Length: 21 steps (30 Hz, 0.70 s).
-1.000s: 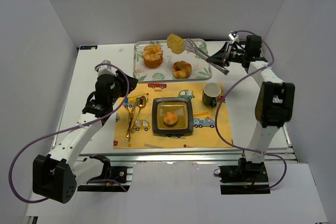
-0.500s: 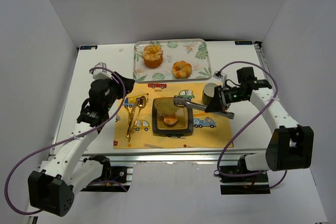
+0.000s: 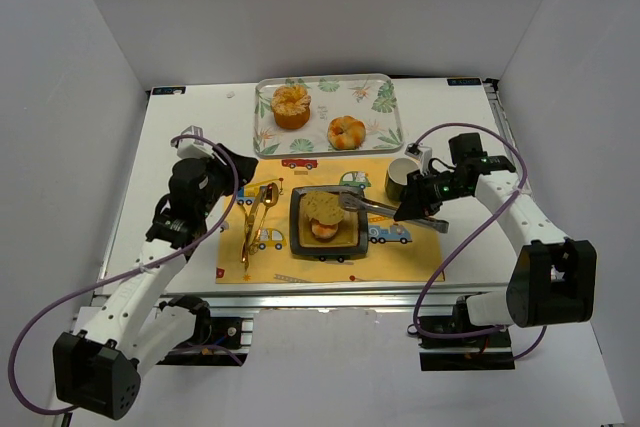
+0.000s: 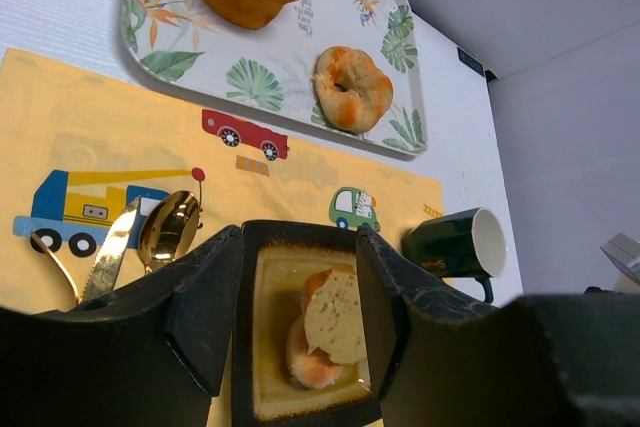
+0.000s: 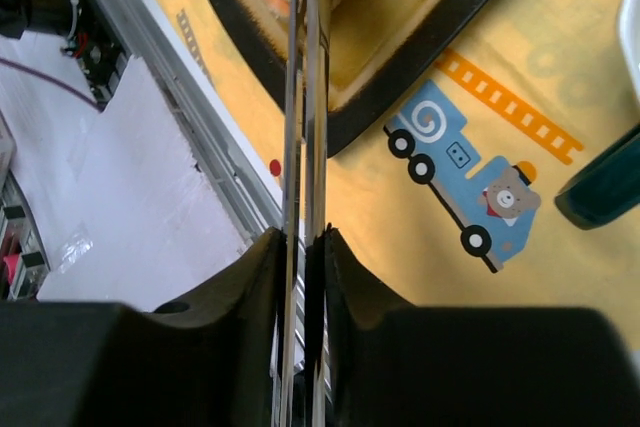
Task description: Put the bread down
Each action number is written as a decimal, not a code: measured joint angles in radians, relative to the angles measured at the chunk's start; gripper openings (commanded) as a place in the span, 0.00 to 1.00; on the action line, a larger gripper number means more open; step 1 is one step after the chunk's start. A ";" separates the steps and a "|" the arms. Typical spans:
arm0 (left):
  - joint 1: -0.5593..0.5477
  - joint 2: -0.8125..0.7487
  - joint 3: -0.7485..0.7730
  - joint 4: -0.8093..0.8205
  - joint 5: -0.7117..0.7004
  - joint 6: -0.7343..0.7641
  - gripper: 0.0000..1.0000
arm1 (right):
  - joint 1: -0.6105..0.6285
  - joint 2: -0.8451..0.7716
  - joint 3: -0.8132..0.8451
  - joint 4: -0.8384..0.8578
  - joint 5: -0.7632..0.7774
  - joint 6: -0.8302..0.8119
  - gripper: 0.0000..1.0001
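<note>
On the black plate [image 3: 297, 237]: bread [image 3: 322, 208] down, release step in hand, by my judgement.
Right gripper [image 3: 405, 213] pinches the tongs [image 3: 370, 206], whose tips sit at the slice's edge; the slice leans on the orange food. Left gripper [image 4: 300, 287] hangs open nearby. Next move likely: spread the tongs and lift clear without dragging the bread.

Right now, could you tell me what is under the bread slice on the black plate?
An orange-pink piece of food pokes out beneath the bread slice, on the plate. Its middle is covered, so I cannot identify it.
</note>
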 measured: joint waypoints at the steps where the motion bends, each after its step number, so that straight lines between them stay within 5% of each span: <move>1: 0.000 -0.008 -0.006 0.000 0.000 -0.004 0.59 | 0.000 0.001 0.000 0.010 0.005 0.006 0.29; 8: 0.000 -0.038 -0.022 -0.002 -0.001 -0.018 0.59 | 0.000 0.003 0.007 0.070 0.031 0.058 0.41; 16: 0.000 -0.035 -0.022 -0.005 -0.001 -0.018 0.59 | 0.000 0.002 0.017 0.112 0.048 0.083 0.42; 19: 0.000 -0.029 -0.022 -0.005 0.000 -0.018 0.56 | 0.000 -0.004 0.021 0.122 0.050 0.080 0.36; 21: 0.000 -0.024 -0.022 -0.003 0.000 -0.018 0.43 | 0.000 -0.015 0.022 0.123 0.051 0.074 0.18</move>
